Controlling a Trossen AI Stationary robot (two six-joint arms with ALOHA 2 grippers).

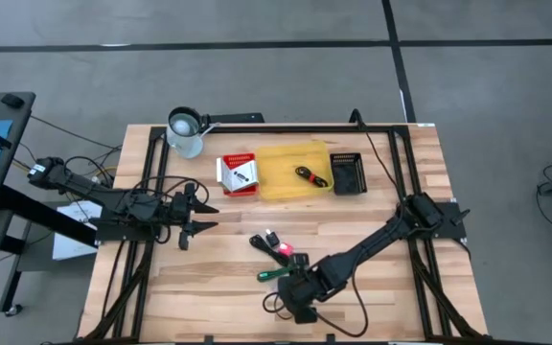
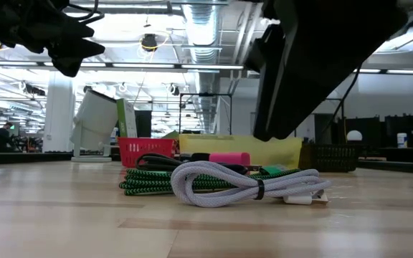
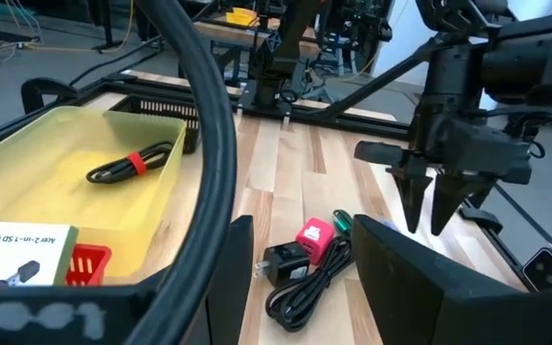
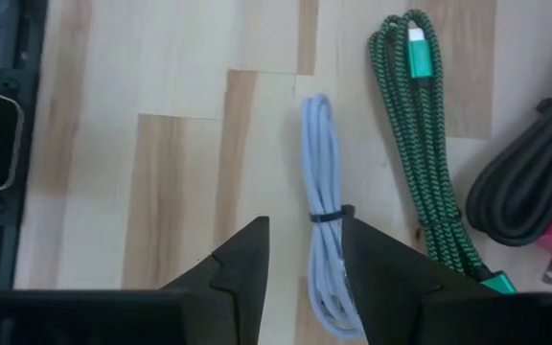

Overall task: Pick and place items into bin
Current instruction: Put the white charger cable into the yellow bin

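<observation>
My right gripper is open and points down above a coiled white cord that lies flat on the table near its front edge. The fingers stand over the cord without touching it. In the low view the cord lies well below the gripper. Beside it lie a green braided cord, a black cord with a plug and a pink piece. The yellow bin at the back holds a black cord with a red tie. My left gripper is open and empty, raised at the left.
A red basket with a white box stands left of the bin and a black basket right of it. A metal cup stands at the back left. Black rails run along the table's sides.
</observation>
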